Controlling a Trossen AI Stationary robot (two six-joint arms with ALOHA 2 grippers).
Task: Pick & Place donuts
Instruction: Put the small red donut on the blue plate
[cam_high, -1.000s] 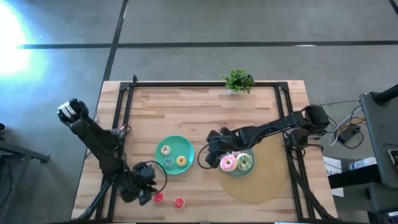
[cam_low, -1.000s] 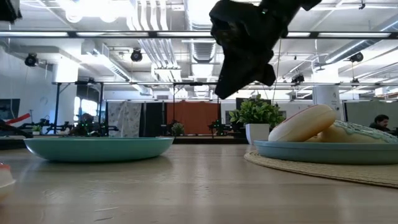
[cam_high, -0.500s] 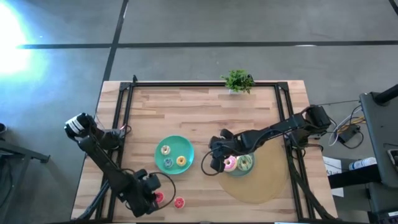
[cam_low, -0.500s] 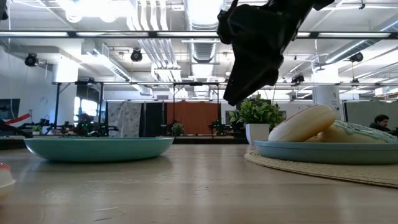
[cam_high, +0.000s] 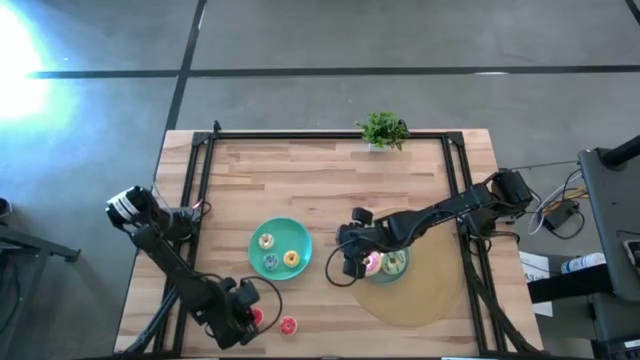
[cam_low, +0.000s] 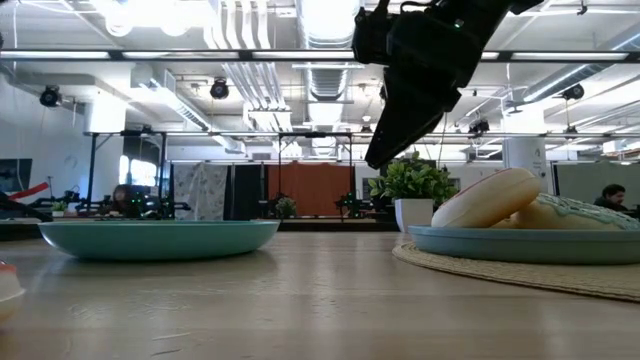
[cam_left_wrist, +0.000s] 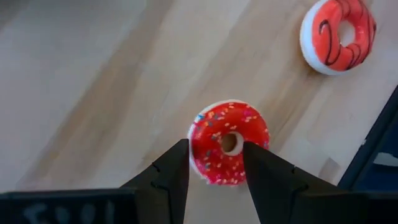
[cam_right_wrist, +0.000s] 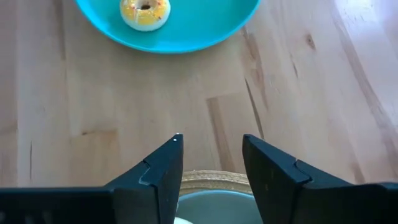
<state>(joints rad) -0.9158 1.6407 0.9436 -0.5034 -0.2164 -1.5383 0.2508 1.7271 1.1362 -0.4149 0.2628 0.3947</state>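
My left gripper (cam_left_wrist: 214, 152) (cam_high: 245, 315) is open near the table's near edge. Its fingers point down over a small red sprinkled donut (cam_left_wrist: 229, 142) (cam_high: 256, 317) lying flat on the wood. A second red donut with dark stripes (cam_left_wrist: 339, 34) (cam_high: 288, 325) lies beside it. My right gripper (cam_right_wrist: 211, 142) (cam_high: 352, 262) (cam_low: 385, 155) is open and hangs above the table at the left rim of a teal plate (cam_high: 380, 275) (cam_low: 520, 243). That plate holds a pink donut (cam_high: 370, 263) (cam_low: 490, 200) and a green one (cam_high: 393, 262).
A second teal plate (cam_high: 280, 232) (cam_right_wrist: 205, 34) (cam_low: 160, 238) at mid-table carries three tiny donuts, cream (cam_high: 266, 241), blue (cam_high: 271, 262) and yellow (cam_high: 291, 258) (cam_right_wrist: 144, 11). A round tan mat (cam_high: 430, 290) lies under the right plate. A small potted plant (cam_high: 383, 130) stands at the far edge.
My left gripper has moved toward the near edge, ending over the red sprinkled donut. My right gripper has stayed close to the pink donut's plate. The donuts and plates have stayed put.
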